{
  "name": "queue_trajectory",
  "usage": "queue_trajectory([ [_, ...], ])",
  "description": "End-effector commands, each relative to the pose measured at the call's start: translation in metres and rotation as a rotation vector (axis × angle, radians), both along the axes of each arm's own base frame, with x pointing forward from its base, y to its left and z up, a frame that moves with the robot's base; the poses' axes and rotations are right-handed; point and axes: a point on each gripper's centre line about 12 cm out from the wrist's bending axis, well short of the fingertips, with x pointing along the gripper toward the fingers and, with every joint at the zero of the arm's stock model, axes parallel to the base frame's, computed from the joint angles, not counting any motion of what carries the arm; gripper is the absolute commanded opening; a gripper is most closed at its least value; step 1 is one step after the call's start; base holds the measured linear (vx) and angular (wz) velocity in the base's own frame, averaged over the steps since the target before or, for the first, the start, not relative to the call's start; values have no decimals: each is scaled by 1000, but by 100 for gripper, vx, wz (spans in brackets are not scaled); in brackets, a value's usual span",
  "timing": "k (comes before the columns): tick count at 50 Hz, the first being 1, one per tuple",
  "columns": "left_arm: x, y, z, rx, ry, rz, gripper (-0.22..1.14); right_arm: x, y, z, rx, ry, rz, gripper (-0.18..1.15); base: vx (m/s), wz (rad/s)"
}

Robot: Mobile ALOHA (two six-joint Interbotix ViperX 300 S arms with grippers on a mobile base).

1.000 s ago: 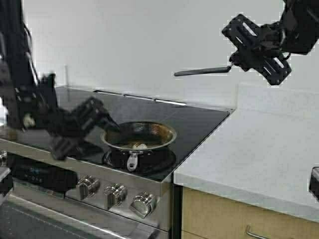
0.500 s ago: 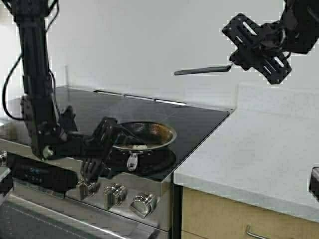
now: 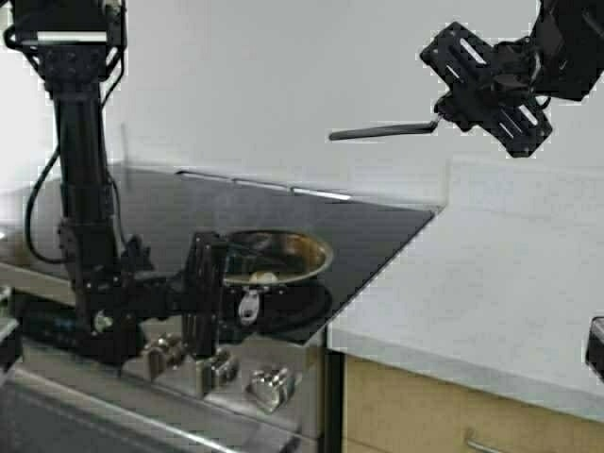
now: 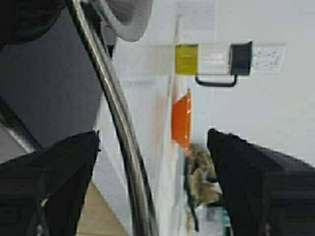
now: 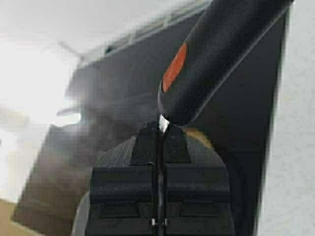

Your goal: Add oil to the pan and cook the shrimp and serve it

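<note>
While the pan (image 3: pixel 274 260) sits on the stove (image 3: pixel 377 231) with the pale shrimp (image 3: pixel 267 276) inside it, the left gripper (image 3: pixel 212 300) is held low just beside the pan's near rim, at the stove's front edge above the knobs (image 3: pixel 217 368). Its fingers (image 4: pixel 49 182) are spread wide, with the pan's handle between them and untouched. High above the pan, toward the counter (image 3: pixel 472 293), the right gripper (image 3: pixel 444 118) is pressed together on a dark spatula (image 3: pixel 382 133). The oil (image 4: pixel 187 59) is seen only in the left wrist view, well apart from the pan, beside an orange bowl (image 4: pixel 182 120).
</note>
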Motion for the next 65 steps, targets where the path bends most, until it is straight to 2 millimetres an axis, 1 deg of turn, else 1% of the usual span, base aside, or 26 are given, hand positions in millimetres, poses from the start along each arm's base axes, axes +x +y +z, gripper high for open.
queue_trajectory([
  [1,4,-4,9,-38,-13,-15,98,3,2,15,19,-54,1,8,0,0],
  [12,4,-8,9,-60,4,-47,97,3,2,15,22,-53,1,8,0,0],
  [16,5,-9,9,-77,24,-53,92,3,2,15,24,-51,0,8,0,0],
  [20,6,-11,10,-101,47,-62,72,3,1,16,26,-52,-2,8,0,0],
  [23,8,-11,11,-113,56,-64,49,3,1,15,26,-51,-2,8,0,0],
  [27,8,-12,14,-129,49,-67,12,3,1,15,28,-52,-2,8,0,0],
  [29,9,-12,17,-140,41,-65,-3,3,2,15,28,-52,-1,8,0,0],
  [30,9,-12,18,-145,39,-67,-8,3,2,16,30,-53,-1,8,0,0],
  [31,10,-12,20,-152,34,-66,-11,3,2,15,29,-52,-1,8,0,0],
  [33,9,-12,22,-162,28,-69,-9,3,2,16,30,-53,-1,8,0,0],
  [39,8,-12,28,-178,13,-71,7,4,2,16,29,-55,-1,8,0,0],
  [46,4,-9,37,-171,-1,-68,3,3,1,16,19,-56,-1,8,0,0],
  [55,-8,-6,53,-128,-35,-71,3,5,3,15,5,-55,10,8,0,0],
  [65,-17,-3,67,-66,-30,-77,3,9,7,-1,-32,3,23,8,0,0],
])
